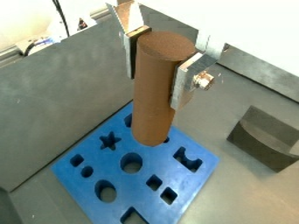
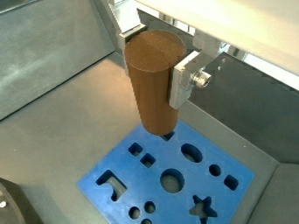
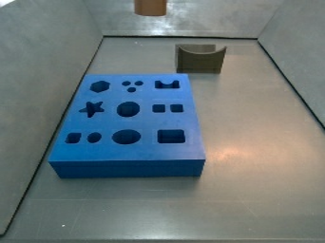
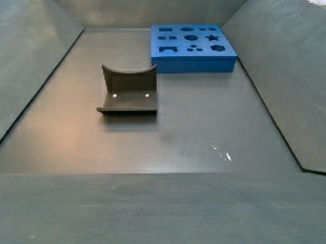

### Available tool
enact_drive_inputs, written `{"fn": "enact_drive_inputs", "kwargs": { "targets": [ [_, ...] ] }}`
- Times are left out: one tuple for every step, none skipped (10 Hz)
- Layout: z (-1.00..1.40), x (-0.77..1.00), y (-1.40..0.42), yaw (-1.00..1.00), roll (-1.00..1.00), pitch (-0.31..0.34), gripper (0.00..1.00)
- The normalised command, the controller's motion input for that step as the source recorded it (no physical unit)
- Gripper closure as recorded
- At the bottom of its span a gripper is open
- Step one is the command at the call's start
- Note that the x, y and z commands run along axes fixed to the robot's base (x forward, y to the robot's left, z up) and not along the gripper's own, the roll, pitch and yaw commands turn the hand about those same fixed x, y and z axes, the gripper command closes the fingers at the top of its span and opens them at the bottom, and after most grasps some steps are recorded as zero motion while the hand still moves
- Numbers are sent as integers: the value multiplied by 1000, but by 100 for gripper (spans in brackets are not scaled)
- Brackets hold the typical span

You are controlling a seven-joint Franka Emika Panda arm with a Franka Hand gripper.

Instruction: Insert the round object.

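The end effector (image 1: 160, 61) hangs well above the tabletop (image 3: 241, 180), its two flat silver fingers (image 1: 186, 80) closed onto the upper part of the round object (image 1: 156, 87), a plain brown cylinder that it holds upright with its lower end clear of everything below. In both wrist views the peg (image 2: 155, 83) points down over the blue block (image 2: 176, 175), and its lower end lines up with one edge of that block, though how high it hangs cannot be judged from those views. In a side view only the peg's bottom end (image 3: 150, 6) shows, at the top edge of the picture, above the far edge of the tabletop and well above the blue block (image 3: 127, 142); the end effector itself is out of that picture. The blue block lies flat on the tabletop and carries a set of cut-out shapes, among them a star (image 3: 91, 109) and a round hole (image 3: 128, 109). A dark olive block (image 3: 200, 57) with a curved notch sits on the tabletop apart from the blue block, close to the far edge in that side view.
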Motion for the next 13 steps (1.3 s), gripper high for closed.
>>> {"fn": "enact_drive_inputs", "kwargs": {
  "targets": [
    [-277,-146,-91,-100,500,-66,100],
    [-149,-249,-66,-49,500,-100,100],
    [-163,-231,-100,-40,500,-114,100],
    [-246,-189,-180,-49,500,-126,100],
    [-460,-166,-337,-69,451,-126,100],
    [-877,-251,-246,-37,216,-116,100],
    [-1000,-283,-137,-46,144,-74,100],
    [-1000,-77,-80,-71,136,-36,100],
    [-1000,0,-43,-106,131,-13,100],
    [-1000,11,-23,-134,103,-3,100],
    [-1000,14,-3,-137,84,-3,100],
    [-1000,23,0,-114,106,-3,100],
    [-1000,37,0,-129,110,-1,100]
  ]
}}
